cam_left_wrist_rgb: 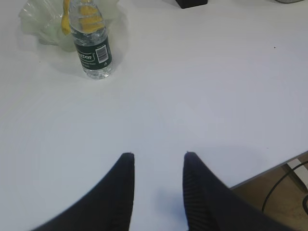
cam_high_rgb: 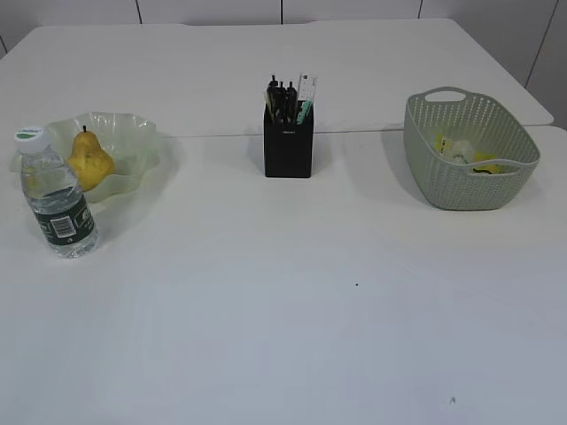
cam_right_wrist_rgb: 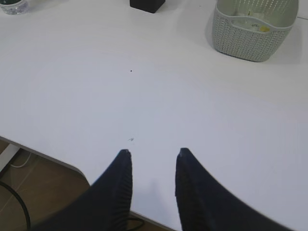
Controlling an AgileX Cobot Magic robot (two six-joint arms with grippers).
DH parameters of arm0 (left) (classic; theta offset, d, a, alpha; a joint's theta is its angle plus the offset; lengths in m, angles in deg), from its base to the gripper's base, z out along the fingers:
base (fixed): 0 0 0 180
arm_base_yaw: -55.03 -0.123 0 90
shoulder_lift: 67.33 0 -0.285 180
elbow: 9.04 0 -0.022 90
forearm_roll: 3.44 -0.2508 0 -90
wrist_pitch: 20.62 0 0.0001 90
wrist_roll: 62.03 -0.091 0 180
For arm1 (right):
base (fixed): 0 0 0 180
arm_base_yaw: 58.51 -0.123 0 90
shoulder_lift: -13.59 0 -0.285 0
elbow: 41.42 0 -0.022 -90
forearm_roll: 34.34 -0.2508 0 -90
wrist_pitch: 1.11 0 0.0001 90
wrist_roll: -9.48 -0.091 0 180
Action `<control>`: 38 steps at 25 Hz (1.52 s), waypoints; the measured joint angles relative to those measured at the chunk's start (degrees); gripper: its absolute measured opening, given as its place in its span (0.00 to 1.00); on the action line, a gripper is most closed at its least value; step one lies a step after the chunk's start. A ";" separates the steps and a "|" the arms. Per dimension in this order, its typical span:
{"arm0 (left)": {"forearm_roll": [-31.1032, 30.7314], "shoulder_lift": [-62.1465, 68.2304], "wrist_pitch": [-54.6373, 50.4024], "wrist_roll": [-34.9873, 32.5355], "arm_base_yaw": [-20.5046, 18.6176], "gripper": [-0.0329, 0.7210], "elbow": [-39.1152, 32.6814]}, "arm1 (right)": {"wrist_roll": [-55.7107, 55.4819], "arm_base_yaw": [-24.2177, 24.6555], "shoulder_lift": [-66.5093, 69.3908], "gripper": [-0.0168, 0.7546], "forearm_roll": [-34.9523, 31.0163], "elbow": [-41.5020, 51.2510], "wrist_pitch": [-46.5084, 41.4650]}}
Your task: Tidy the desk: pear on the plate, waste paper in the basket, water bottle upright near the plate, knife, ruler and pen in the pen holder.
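Note:
The yellow pear (cam_high_rgb: 89,160) lies in the wavy pale-green plate (cam_high_rgb: 133,142) at the left of the desk (cam_high_rgb: 283,292). The water bottle (cam_high_rgb: 57,195) stands upright just in front of the plate. The black pen holder (cam_high_rgb: 288,146) at the middle back holds the ruler (cam_high_rgb: 306,91) and dark pens; I cannot make out a knife among them. Yellow and white waste paper (cam_high_rgb: 465,152) lies inside the grey-green basket (cam_high_rgb: 496,190). My left gripper (cam_left_wrist_rgb: 156,156) hangs open and empty over bare desk near its front edge. My right gripper (cam_right_wrist_rgb: 153,153) is likewise open and empty.
The desk's front edge shows in both wrist views, with floor and cables beyond it (cam_left_wrist_rgb: 284,187). Small dark specks mark the tabletop (cam_high_rgb: 357,284). A second white table (cam_high_rgb: 266,62) adjoins at the back. Neither arm shows in the exterior view.

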 joint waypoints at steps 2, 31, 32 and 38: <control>0.00 0.00 0.00 0.00 -0.11 0.36 0.00 | 0.00 0.00 0.00 0.36 0.00 0.00 0.00; 0.00 0.00 0.00 0.00 -18.74 0.36 0.00 | 0.00 17.11 0.00 0.36 0.00 0.00 0.00; 0.00 0.00 0.00 0.00 -18.74 0.36 0.00 | 0.00 17.11 0.00 0.36 0.00 0.00 0.00; 0.00 0.00 0.00 0.00 -18.74 0.36 0.00 | 0.00 17.11 0.00 0.36 0.00 0.00 0.21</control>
